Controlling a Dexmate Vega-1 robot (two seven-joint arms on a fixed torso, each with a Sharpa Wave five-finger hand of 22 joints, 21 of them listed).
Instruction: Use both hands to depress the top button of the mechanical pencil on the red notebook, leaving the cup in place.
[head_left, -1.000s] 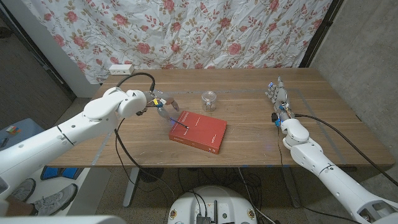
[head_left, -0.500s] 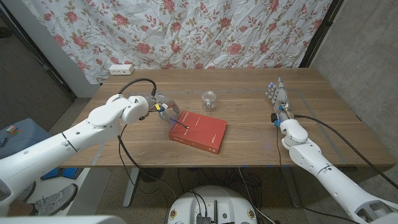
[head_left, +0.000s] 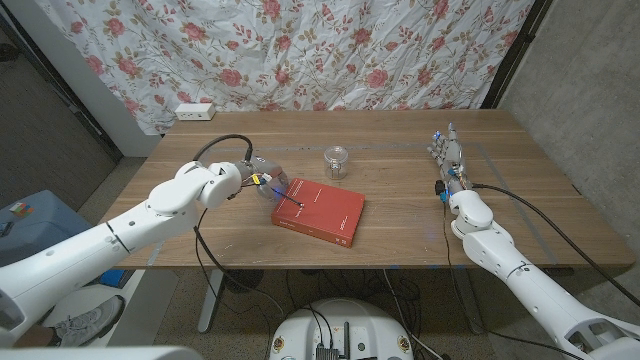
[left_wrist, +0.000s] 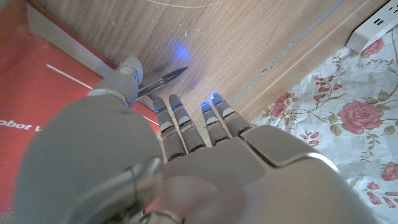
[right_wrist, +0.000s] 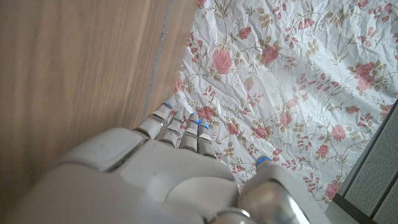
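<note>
Step in hand, by judgement: bringing the left hand (head_left: 262, 177) onto the mechanical pencil (head_left: 296, 202) for a grip. Pencil lying on the red notebook (head_left: 325, 213) at its left corner, tip poking out past the edge over the tabletop (head_left: 400, 150), as seen in the left wrist view. Left hand just beside that corner, thumb close over the pencil; touching or not, cannot tell. No grip visible, fingers stretched and apart, so released, holding nothing.

Right hand (head_left: 446, 150) well apart, at the right side of the tabletop, fingers level, pointing to the back of the table, nothing in it, also released.

To do well: close thumb and finger on the pencil barrel, not on the tip, and lift gently so the notebook is not dragged. Keep the button end free and turned toward the right hand. Bring the right hand across slowly and press the button along the pencil's axis, not sideways. Pencil thin, likely to roll or slip if pinched loosely.

Cup (head_left: 337, 161) of clear glass, upright behind the notebook, near its far edge but apart from it; contents too small to tell. Pass the right arm in front of the cup, not over it.
</note>
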